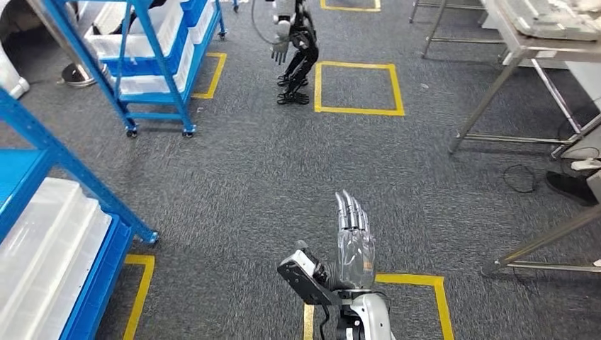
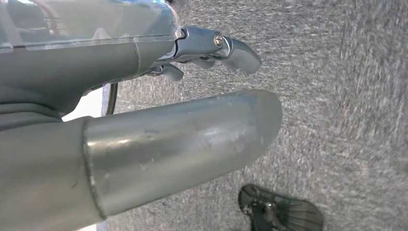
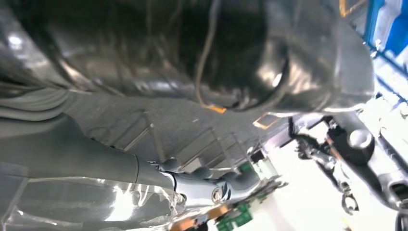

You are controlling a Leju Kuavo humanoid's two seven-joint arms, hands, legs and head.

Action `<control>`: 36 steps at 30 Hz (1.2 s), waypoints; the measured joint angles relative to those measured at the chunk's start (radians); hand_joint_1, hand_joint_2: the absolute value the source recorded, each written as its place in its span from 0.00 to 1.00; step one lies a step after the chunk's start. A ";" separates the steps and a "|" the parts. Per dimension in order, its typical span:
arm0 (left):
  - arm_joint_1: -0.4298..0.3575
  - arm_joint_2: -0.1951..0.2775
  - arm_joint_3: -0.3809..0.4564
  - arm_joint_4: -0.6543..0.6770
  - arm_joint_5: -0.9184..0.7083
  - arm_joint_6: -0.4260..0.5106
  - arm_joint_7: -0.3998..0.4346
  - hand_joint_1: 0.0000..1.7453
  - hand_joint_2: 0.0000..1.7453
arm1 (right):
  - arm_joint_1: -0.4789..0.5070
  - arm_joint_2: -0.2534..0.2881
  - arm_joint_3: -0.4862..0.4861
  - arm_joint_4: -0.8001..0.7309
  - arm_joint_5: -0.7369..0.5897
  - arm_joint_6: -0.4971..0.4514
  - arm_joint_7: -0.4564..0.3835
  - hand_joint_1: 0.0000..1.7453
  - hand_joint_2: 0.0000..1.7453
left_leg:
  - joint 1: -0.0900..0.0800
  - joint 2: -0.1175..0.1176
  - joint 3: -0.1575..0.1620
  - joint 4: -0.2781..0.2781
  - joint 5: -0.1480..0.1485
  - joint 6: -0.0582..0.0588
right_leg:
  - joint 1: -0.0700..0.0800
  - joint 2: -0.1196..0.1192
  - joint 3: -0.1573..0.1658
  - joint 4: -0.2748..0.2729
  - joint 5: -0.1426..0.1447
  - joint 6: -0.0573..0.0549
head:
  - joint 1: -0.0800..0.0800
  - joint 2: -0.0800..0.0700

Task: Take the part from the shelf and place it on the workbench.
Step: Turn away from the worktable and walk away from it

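Observation:
My right hand (image 1: 353, 244) is raised low in the middle of the head view, fingers stretched out straight and apart over the grey carpet, with nothing in it. The right wrist view shows its fingers (image 3: 207, 190) against blurred metal table legs. My left hand (image 2: 183, 110) hangs over the carpet, its thick thumb and fingers (image 2: 231, 48) apart and holding nothing. A blue shelf (image 1: 71, 177) with white bins (image 1: 42, 241) stands close on the left. A metal workbench (image 1: 521, 49) stands at the far right. I cannot make out any single part.
A second blue wheeled shelf (image 1: 152, 64) with white bins stands at the far left. Another humanoid robot (image 1: 294, 49) stands far ahead beside a yellow floor square (image 1: 358, 88). A second table's legs (image 1: 546, 244) and a cable (image 1: 521, 177) lie at the right.

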 joint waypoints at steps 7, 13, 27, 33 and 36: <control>-0.002 -0.001 0.000 0.000 0.000 0.000 0.000 0.00 0.00 | 0.004 -0.004 0.000 0.002 0.000 0.000 0.001 0.00 0.00 | -0.005 -0.100 -0.003 0.012 -0.001 -0.001 | -0.002 0.079 0.001 -0.058 0.091 -0.016 | 0.000 0.000; 0.006 -0.002 0.000 0.000 0.000 0.000 0.000 0.00 0.00 | 0.000 -0.002 0.000 -0.001 0.000 0.000 0.000 0.00 0.00 | -0.001 -0.108 -0.028 0.032 -0.010 -0.034 | -0.001 0.061 0.034 -0.138 0.117 -0.036 | 0.000 0.000; 0.003 0.000 0.000 0.000 0.000 0.000 0.000 0.00 0.00 | 0.000 0.001 0.000 0.000 0.000 0.000 0.000 0.00 0.00 | -0.009 0.051 0.001 0.006 -0.006 -0.017 | 0.012 -0.105 0.052 -0.132 0.092 -0.014 | 0.000 0.000; -0.003 0.000 0.000 0.000 0.000 0.000 0.000 0.00 0.00 | 0.005 -0.003 0.000 0.002 0.000 0.000 0.001 0.00 0.00 | -0.007 -0.028 0.000 -0.001 0.004 0.007 | 0.002 0.020 -0.075 0.131 -0.034 -0.003 | 0.000 0.000; 0.000 0.000 0.000 0.000 0.000 0.000 0.000 0.00 0.00 | 0.005 -0.004 0.000 0.002 0.000 0.000 0.001 0.00 0.00 | -0.009 -0.075 0.000 0.005 0.004 0.006 | 0.003 0.042 -0.042 0.037 0.056 -0.013 | 0.000 0.000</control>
